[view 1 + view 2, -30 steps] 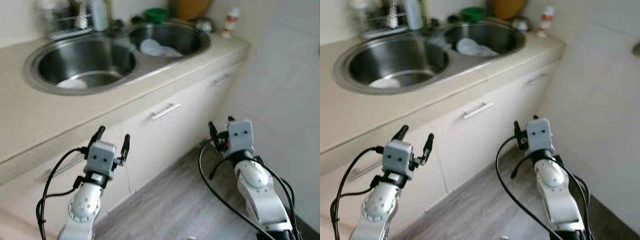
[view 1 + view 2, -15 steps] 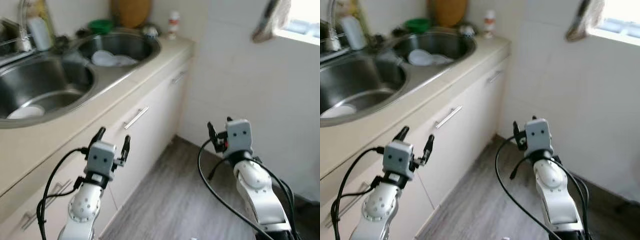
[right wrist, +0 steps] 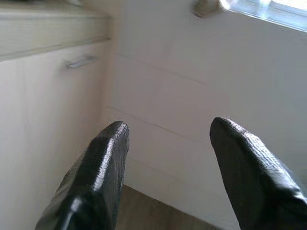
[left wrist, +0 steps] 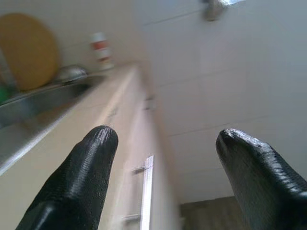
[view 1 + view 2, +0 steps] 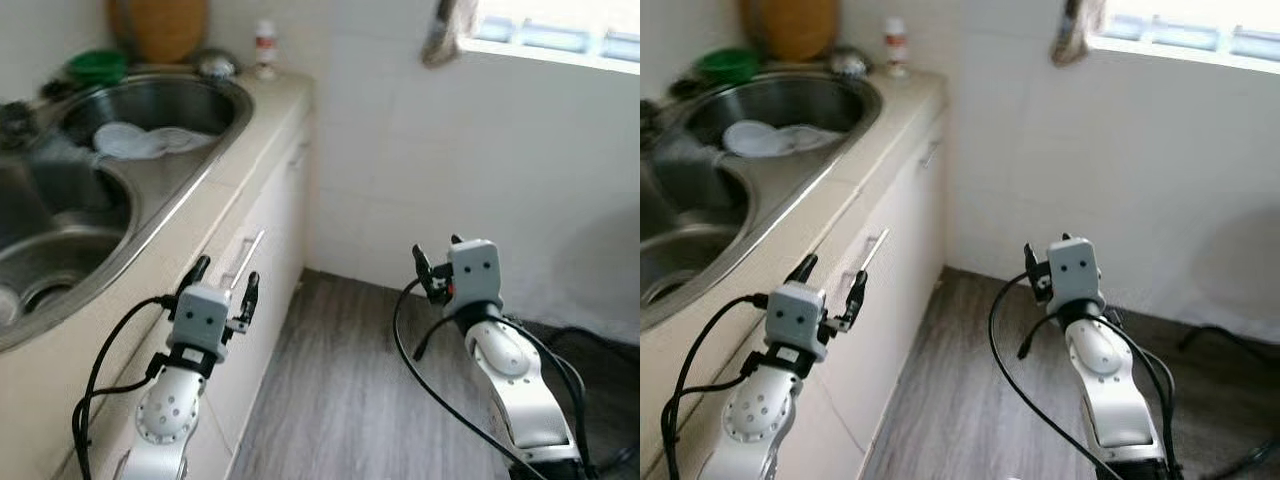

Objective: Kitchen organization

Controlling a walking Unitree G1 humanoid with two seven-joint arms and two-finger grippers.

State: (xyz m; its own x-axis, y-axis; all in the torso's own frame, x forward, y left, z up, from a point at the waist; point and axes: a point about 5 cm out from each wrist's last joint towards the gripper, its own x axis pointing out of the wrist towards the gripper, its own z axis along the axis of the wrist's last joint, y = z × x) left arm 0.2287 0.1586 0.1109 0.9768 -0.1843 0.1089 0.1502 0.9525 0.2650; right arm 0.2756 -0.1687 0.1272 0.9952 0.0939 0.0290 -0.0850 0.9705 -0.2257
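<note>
A double steel sink (image 5: 215, 125) is set in the beige counter (image 5: 275, 110) on my left, and white dishes (image 5: 145, 140) lie in its far basin. Behind it stand a green bowl (image 5: 97, 66), a round wooden board (image 5: 160, 25), a small metal bowl (image 5: 215, 65) and a little white bottle (image 5: 265, 48). My left gripper (image 5: 228, 272) hangs open and empty in front of the cabinet doors, near a bar handle (image 5: 243, 258). My right gripper (image 5: 437, 248) is open and empty over the floor, facing the white tiled wall (image 3: 182, 72).
Grey wood floor (image 5: 350, 400) runs between the cabinets and the tiled wall (image 5: 450, 180). A cloth (image 5: 445, 30) hangs by the window sill at the upper right. Dark cables or legs (image 5: 600, 345) lie on the floor at the far right.
The camera has swung to the right: the sink slid to the left of the picture, and the tiled wall and window came into view. Both grippers keep the same open pose.
</note>
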